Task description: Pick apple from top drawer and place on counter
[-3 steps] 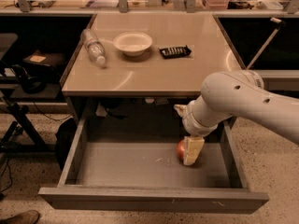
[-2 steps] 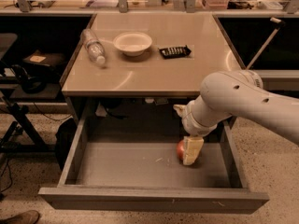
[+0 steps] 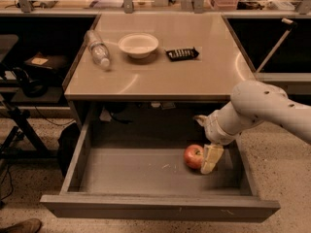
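Observation:
The apple (image 3: 193, 156), red with a yellowish patch, lies on the grey floor of the open top drawer (image 3: 146, 171), towards its right side. My gripper (image 3: 208, 159) reaches down into the drawer from the right on the white arm (image 3: 257, 108). Its pale tip sits right against the apple's right side, low near the drawer floor. The counter (image 3: 160, 67) is the beige glossy tabletop directly above the drawer.
On the counter stand a white bowl (image 3: 138, 44), a clear plastic bottle (image 3: 98, 49) lying on its side at the left, and a small black ridged object (image 3: 182, 54). A cluttered shelf with metal posts runs along the back. Dark stands and cables are at the left.
The gripper has shifted a little to the right, so more of the apple shows. The apple has not moved.

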